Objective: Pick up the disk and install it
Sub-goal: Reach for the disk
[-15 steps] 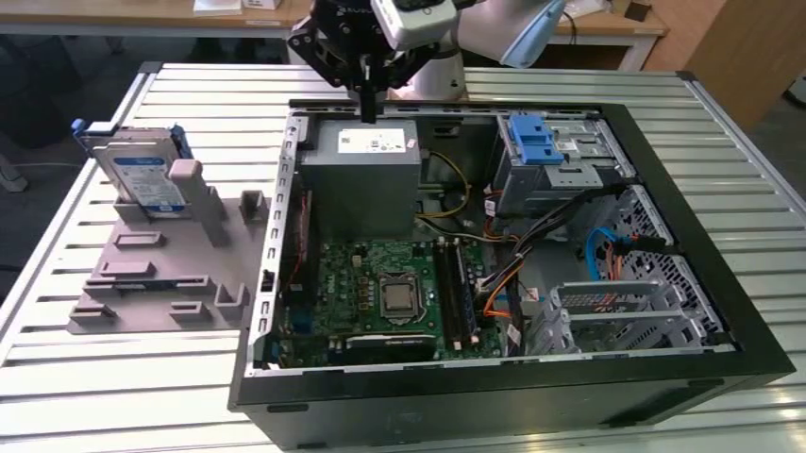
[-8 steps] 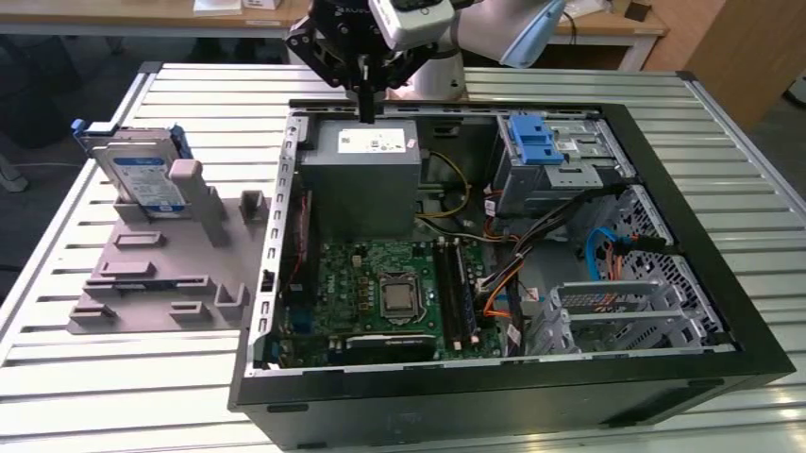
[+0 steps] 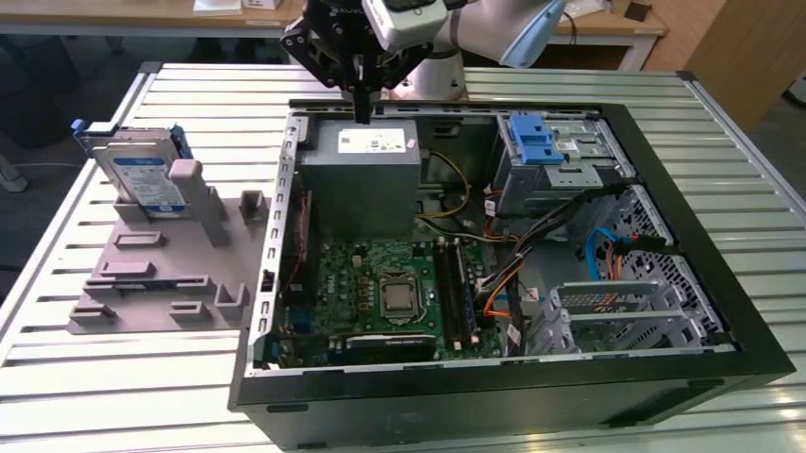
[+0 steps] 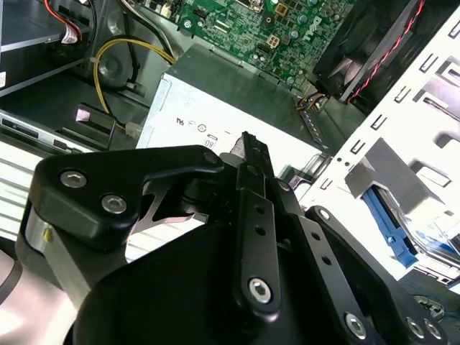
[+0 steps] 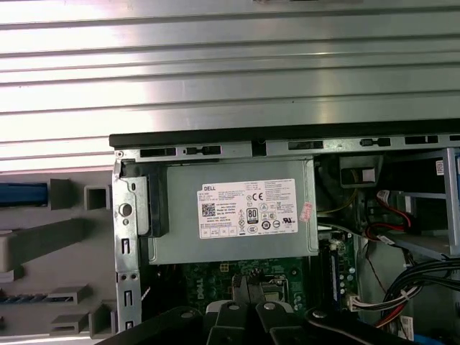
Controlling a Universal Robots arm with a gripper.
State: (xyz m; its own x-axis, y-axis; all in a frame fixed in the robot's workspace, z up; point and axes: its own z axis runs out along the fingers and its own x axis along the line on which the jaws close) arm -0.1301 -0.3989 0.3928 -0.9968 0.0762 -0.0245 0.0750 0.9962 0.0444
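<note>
The pincer (image 3: pixel 362 117) hangs over the open computer case (image 3: pixel 504 396), at the end where its power supply (image 3: pixel 365 179) sits, fingers pressed together and gripping nothing. The disk (image 3: pixel 136 175) stands upright in the grey holder (image 3: pixel 151 283) on the worktop (image 3: pixel 113 377) beside the case.

The table (image 3: pixel 113 377) is ribbed metal with a dull silver sheen. The holder (image 3: pixel 164 274) is matt grey plastic. The disk (image 3: pixel 142 175) is silvery metal under a smooth label (its bracket (image 3: pixel 86 132) is blue plastic). The power supply (image 5: pixel 237 248) is matt grey sheet metal with a white paper sticker (image 5: pixel 248 210). The gripper (image 4: pixel 248 140) is smooth satin black.
</note>
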